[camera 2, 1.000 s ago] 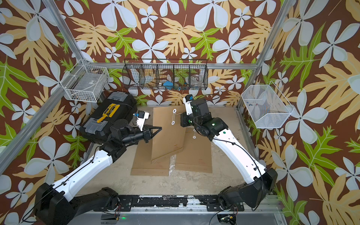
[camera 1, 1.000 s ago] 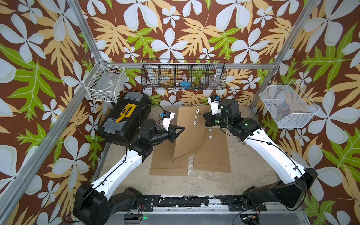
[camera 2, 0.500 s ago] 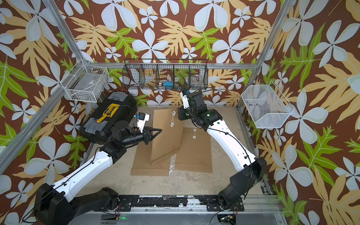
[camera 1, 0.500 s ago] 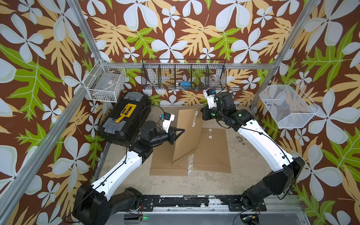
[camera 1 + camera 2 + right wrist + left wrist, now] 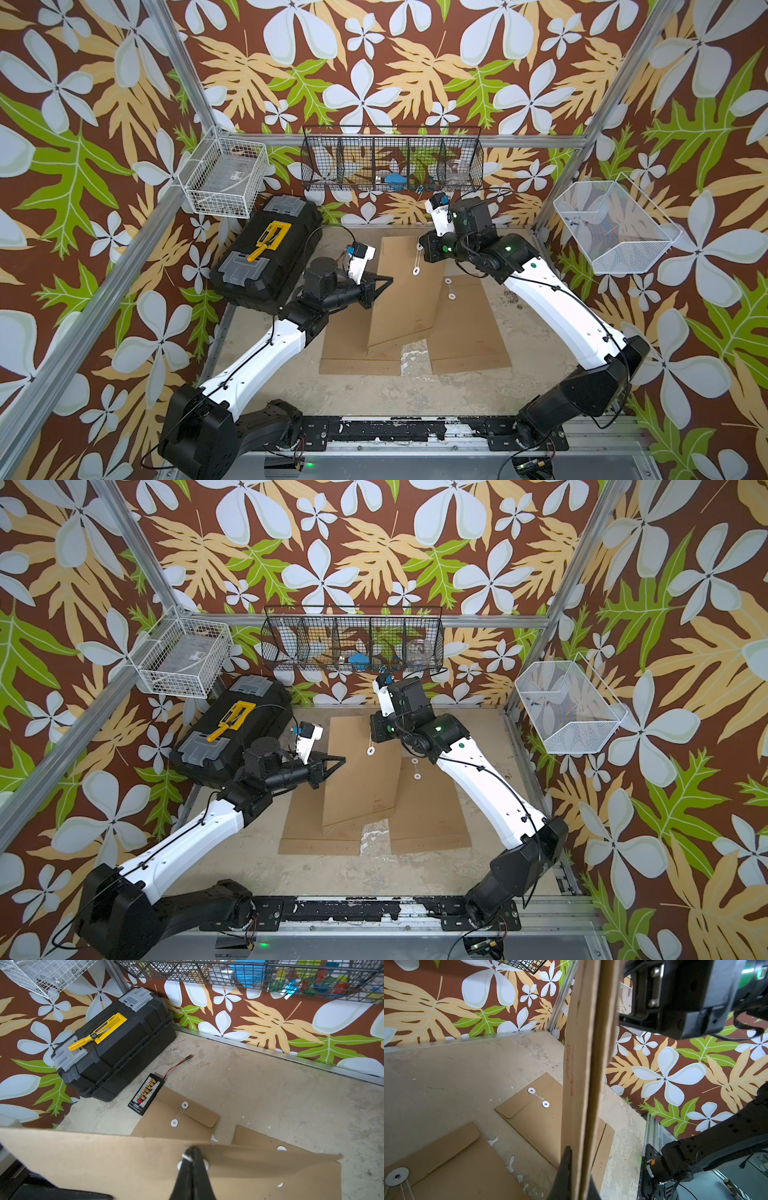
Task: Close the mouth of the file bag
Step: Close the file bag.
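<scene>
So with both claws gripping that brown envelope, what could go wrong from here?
The left claw grips the lifted envelope only by one edge, so it might slip or twist. The right claw pinches a thin string; that could slide out, or a hard pull might tear it. The envelope's lower corner is over two flat envelopes, which it might drag along.

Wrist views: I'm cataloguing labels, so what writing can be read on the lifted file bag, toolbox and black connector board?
No text reads clearly enough to quote.
file bag: red characters down its face, seen too obliquely to read.
toolbox: small dark brand word on the yellow handle, too blurred.
connector board: white print along one end, too small.
</scene>
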Motion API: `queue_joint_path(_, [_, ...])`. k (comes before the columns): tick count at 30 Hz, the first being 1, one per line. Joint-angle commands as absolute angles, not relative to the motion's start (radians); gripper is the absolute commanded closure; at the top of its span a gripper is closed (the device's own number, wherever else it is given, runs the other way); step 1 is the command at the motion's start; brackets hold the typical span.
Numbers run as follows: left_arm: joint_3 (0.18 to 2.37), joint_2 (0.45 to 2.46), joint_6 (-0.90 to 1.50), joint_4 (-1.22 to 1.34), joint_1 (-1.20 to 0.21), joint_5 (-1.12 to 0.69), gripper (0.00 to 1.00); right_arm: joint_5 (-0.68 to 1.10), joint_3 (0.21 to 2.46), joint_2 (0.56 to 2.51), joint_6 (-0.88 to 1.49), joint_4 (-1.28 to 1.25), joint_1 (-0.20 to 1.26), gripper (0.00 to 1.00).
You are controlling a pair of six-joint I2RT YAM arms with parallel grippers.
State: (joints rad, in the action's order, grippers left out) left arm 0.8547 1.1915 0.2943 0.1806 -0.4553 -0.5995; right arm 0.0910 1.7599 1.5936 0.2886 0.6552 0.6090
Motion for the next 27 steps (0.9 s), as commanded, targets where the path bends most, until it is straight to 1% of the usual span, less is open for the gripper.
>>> queue_joint_path(1, [0.857,1.192,0.287,0.173,-0.456,-0.602,1.00,0.134,1.765,1.590,0.311,0.644,0.622,1.00])
queue_joint_path(8, [0.854,1.187,0.296,0.185,-0.456,-0.609,1.00,0.215,1.727,1.585,0.353,0.597,0.622,1.00])
queue_joint_path(19, [0.866,1.167,0.290,0.176,-0.456,-0.602,1.00,0.218,1.636,1.552,0.372,0.547,0.621,0.99])
queue_joint_path(20, [0.868,1.167,0.291,0.176,-0.456,-0.603,1.00,0.222,1.623,1.548,0.371,0.541,0.620,1.00])
queue_joint_path(24, [0.877,1.165,0.288,0.173,-0.456,-0.603,1.00,0.258,1.550,1.516,0.383,0.493,0.610,1.00])
queue_joint_path(25, [0.877,1.164,0.287,0.171,-0.456,-0.603,1.00,0.274,1.528,1.507,0.391,0.478,0.602,0.98])
queue_joint_path(27, [0.879,1.163,0.287,0.169,-0.456,-0.602,1.00,0.283,1.493,1.488,0.400,0.455,0.591,0.97])
